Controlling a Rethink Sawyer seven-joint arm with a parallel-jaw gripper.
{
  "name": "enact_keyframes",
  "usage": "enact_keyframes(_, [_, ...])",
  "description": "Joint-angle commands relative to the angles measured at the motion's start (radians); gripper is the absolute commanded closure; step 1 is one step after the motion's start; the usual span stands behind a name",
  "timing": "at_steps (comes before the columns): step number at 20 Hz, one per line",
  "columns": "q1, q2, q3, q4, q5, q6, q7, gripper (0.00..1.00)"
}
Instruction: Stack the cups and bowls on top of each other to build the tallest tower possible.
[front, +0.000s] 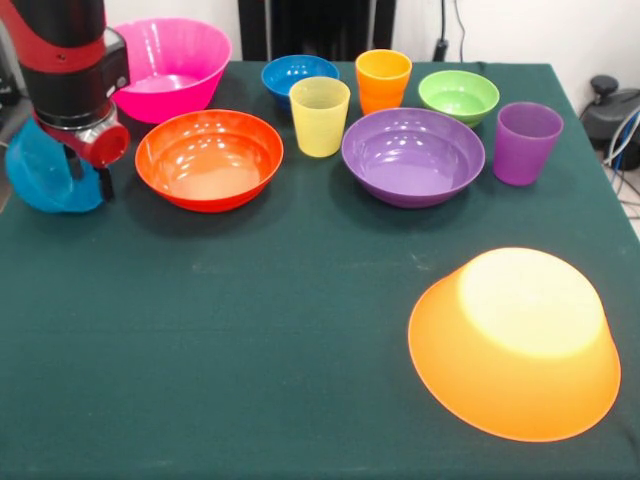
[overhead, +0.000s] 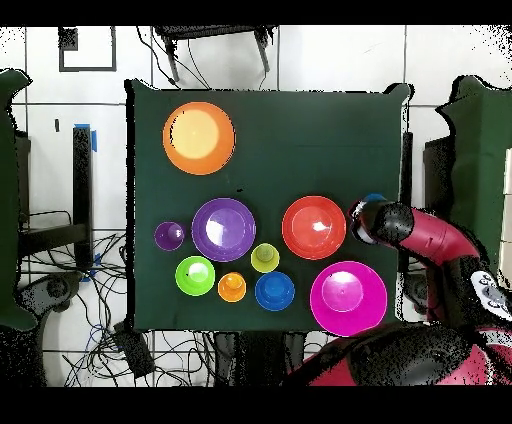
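Note:
My gripper (front: 88, 178) hangs at the table's left edge, open at the rim of the small light blue bowl (front: 42, 172), which is tipped on its side. Beside it stands the orange-red bowl (front: 209, 158), with the large pink bowl (front: 170, 65) behind. In the back row are the dark blue bowl (front: 299, 76), yellow cup (front: 319, 116), orange cup (front: 383, 80), green bowl (front: 458, 95), purple bowl (front: 413, 155) and purple cup (front: 526, 142). The big yellow-orange bowl (front: 515, 345) lies upside down, alone at the front right. From overhead, the gripper (overhead: 365, 215) is right of the orange-red bowl (overhead: 313, 227).
A dark green cloth covers the table (front: 250, 330). The gripper and light blue bowl sit right at the table's side edge (overhead: 402, 200). Cables and furniture legs lie on the floor beyond the table (overhead: 120, 340).

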Motion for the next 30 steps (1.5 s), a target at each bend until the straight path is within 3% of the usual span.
enact_keyframes(1, [0.006, 0.049, 0.04, 0.036, 0.0, -0.08, 0.063, 0.0])
enact_keyframes(16, [0.021, -0.04, 0.061, 0.041, -0.013, -0.056, 0.0, 0.0])
enact_keyframes(22, [0.027, 0.003, 0.034, -0.006, -0.053, -0.082, -0.012, 0.0])
enact_keyframes(30, [-0.004, 0.101, 0.061, -0.05, -0.058, -0.131, -0.032, 0.0])
